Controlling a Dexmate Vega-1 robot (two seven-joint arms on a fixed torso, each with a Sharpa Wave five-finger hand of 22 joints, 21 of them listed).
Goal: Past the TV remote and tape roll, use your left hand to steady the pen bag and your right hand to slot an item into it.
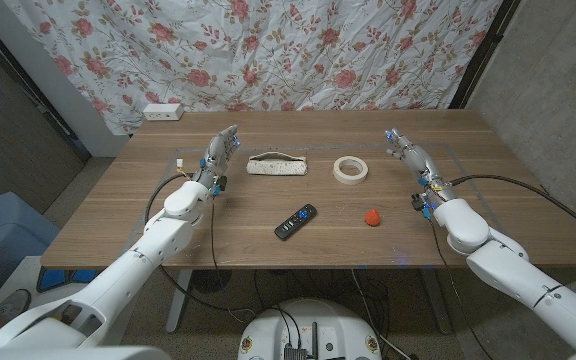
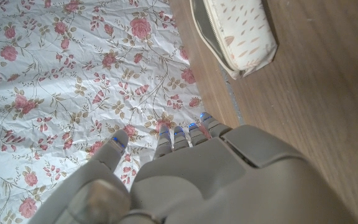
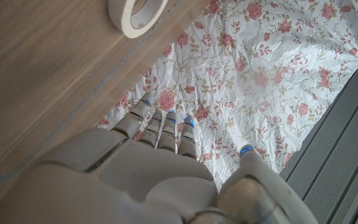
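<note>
The pen bag [image 1: 277, 165], white with small marks and a zip along its top, lies at the back middle of the table; its end shows in the left wrist view [image 2: 238, 34]. A cream tape roll [image 1: 350, 169] [image 3: 137, 12] lies to its right. In front of them a black TV remote [image 1: 296, 221] lies slanted, with a small red strawberry-like item [image 1: 371, 217] to its right. My left hand [image 1: 218, 156] [image 2: 185, 180] stands open, left of the bag and apart from it. Right of the tape, my right hand [image 1: 411, 158] [image 3: 160, 174] is open and holds nothing.
The wooden table [image 1: 218, 240] runs back to a flowered cloth backdrop [image 1: 298, 50]. A white power strip [image 1: 162, 112] lies at the back left corner. Cables run along both arms. A blue bin [image 1: 3, 235] stands on the floor to the left.
</note>
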